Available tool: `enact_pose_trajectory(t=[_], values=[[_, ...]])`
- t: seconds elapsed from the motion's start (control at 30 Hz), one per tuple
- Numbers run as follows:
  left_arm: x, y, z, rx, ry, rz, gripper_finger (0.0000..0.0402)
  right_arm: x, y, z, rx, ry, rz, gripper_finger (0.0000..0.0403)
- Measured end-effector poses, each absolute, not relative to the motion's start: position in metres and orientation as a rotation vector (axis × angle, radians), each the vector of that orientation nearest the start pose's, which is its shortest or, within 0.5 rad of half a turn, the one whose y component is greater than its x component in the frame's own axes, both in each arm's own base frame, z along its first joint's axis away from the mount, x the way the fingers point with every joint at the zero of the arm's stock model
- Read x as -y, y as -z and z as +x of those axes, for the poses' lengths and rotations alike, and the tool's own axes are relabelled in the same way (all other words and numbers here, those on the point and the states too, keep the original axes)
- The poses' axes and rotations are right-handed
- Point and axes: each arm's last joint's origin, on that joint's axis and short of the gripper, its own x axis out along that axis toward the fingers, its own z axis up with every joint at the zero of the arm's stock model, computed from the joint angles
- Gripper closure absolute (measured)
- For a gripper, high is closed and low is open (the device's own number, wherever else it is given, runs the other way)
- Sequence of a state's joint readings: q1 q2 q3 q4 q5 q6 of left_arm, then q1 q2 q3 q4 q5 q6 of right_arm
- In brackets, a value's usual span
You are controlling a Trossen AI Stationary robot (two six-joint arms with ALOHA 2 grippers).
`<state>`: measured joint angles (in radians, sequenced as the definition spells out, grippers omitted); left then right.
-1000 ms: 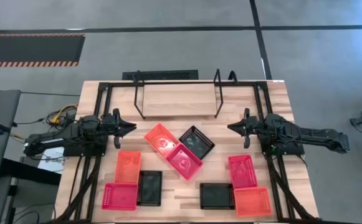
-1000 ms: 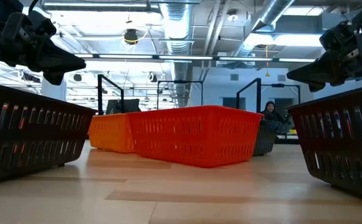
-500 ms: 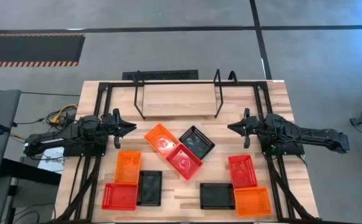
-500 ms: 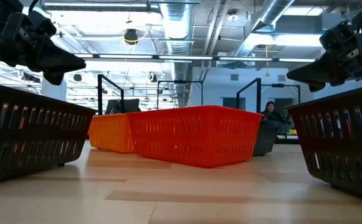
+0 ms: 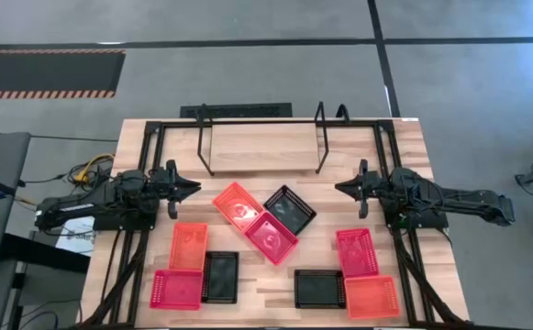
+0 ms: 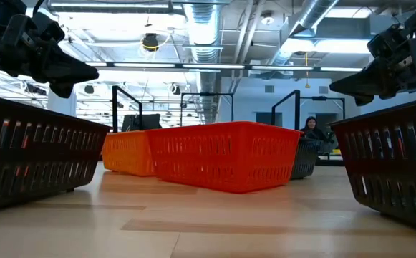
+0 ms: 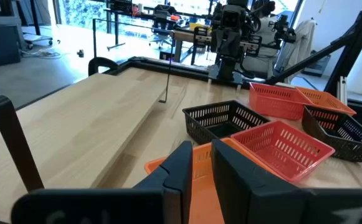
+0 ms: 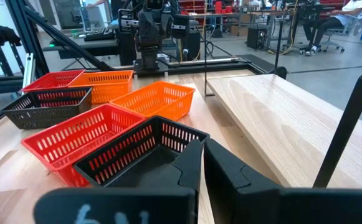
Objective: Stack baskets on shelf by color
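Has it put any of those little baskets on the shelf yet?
Nothing is done: the shelf is bare. Nothing is in hand either; the left gripper and right gripper hang slightly open and empty beside it. All nine baskets lie loose on the table, colours mixed, unsorted.

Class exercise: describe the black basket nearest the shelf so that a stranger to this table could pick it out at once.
Start at the shelf along the table's far edge. Just in front of it lies a tilted row of three touching baskets. The black basket is at the row's right end, the only black one there; its neighbours are red and orange.

A black basket [image 8: 144,146] sits beside the shelf [image 8: 286,127], 2 red baskets [image 8: 81,140] nearby.
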<state>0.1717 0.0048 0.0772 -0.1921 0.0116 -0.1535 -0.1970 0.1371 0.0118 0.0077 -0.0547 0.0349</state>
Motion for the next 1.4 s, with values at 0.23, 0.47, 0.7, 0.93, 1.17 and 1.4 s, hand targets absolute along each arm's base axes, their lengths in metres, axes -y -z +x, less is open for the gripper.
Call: enact_pose_trajectory(t=[0.23,0.47,0.7,0.93,1.17,1.4], values=[[-0.0154,-0.1707,0.0907,-0.107,-0.169,-0.164,0.0354,0.019,-0.1572,0.1033,-0.114,0.144,0.05,0.036],[-0.0154,-0.1708,0.0907,-0.106,-0.169,-0.168,0.0354,0.019,-0.1571,0.1033,-0.114,0.144,0.05,0.036],[-0.0154,-0.1713,0.0909,-0.09,-0.173,-0.264,0.0354,0.019,-0.1571,0.1033,-0.114,0.144,0.05,0.036],[-0.0171,-0.172,0.0909,-0.049,-0.236,-0.451,0.0354,0.019,-0.1571,0.1033,-0.115,0.144,0.05,0.036],[-0.0195,-0.1725,0.0902,-0.015,-0.322,-0.514,0.0354,0.019,-0.1571,0.1033,-0.114,0.144,0.05,0.036],[-0.0206,-0.1727,0.0898,0.001,-0.361,-0.545,0.0354,0.0192,-0.1572,0.1033,-0.114,0.147,0.05,0.036]])
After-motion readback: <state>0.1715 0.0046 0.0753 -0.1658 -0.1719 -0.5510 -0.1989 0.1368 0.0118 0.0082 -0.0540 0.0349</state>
